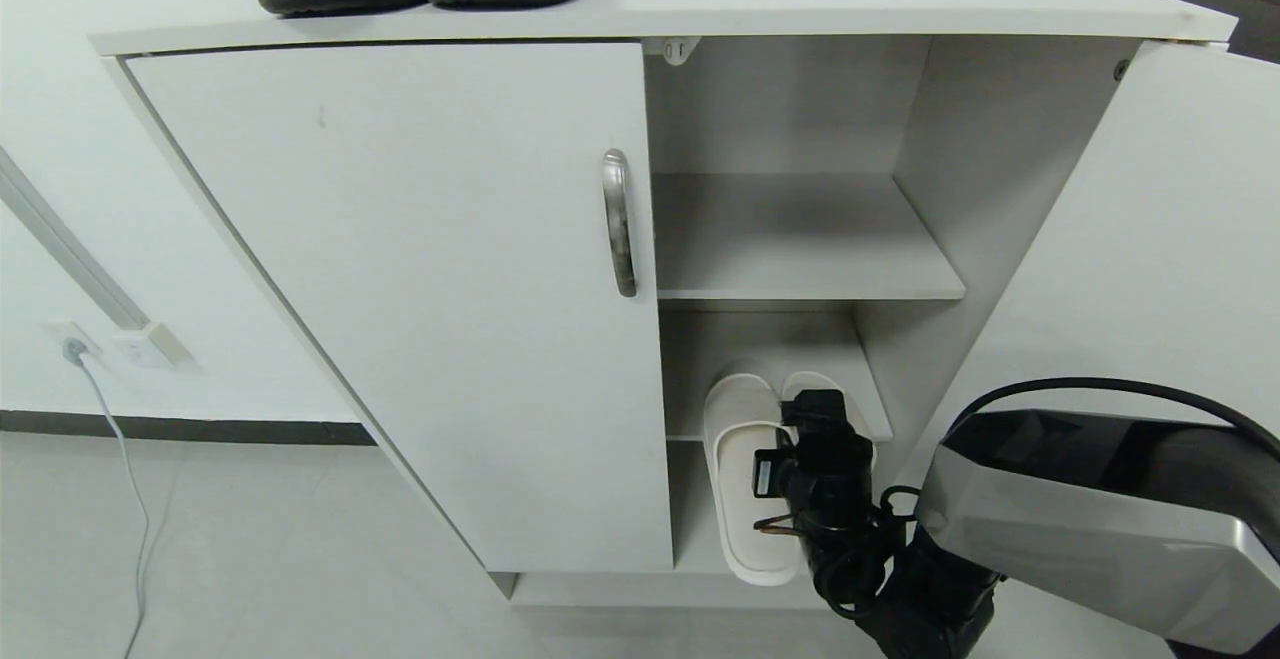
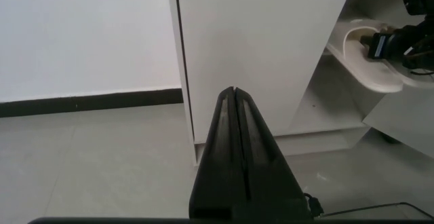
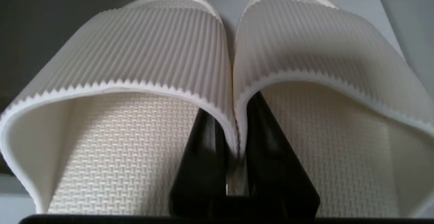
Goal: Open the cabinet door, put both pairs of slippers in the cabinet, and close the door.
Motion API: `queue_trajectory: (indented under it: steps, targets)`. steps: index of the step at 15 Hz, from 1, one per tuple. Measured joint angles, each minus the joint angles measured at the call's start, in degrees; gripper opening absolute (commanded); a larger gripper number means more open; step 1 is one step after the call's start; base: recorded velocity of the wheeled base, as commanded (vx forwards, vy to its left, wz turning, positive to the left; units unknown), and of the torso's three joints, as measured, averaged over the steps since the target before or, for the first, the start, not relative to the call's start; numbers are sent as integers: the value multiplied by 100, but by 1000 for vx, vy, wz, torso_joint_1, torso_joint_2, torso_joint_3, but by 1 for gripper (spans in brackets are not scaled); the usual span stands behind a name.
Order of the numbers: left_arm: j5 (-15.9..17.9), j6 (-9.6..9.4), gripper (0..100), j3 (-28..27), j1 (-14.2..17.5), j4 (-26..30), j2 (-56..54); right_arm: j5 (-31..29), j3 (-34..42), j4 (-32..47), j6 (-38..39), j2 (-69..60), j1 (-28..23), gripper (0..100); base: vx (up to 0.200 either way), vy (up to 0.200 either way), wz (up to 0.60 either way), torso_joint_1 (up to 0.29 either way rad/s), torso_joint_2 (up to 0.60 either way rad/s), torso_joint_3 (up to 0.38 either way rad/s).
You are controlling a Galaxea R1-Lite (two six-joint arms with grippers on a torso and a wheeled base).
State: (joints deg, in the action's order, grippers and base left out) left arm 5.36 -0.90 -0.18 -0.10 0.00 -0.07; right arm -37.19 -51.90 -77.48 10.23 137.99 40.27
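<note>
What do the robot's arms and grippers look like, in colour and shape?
The right arm has a smooth silver-grey shell with a glossy black top; a black cable arcs over it, and more black cables loop at the wrist. The right gripper and the left gripper are black, with flat fingers that taper to narrow tips.

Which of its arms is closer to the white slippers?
Right. The right gripper clamps the white slippers at the open cabinet; the left gripper hangs apart, before the closed door.
</note>
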Motion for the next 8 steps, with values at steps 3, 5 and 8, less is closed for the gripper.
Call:
queue_trajectory:
  steps: [3, 5, 8]
  targets:
    - [0, 0, 0, -4, 2, 0, 0, 117, -341, 301, -108, 116, -196, 0, 0, 0, 0, 0, 0, 0]
    - [-1, 0, 0, -4, 0, 0, 0, 151, -731, 686, -121, 162, -256, 0, 0, 0, 0, 0, 0, 0]
    - [-1, 1, 0, 0, 2, 0, 0, 165, -1610, 1349, -126, 304, -361, 0, 0, 0, 0, 0, 0, 0]
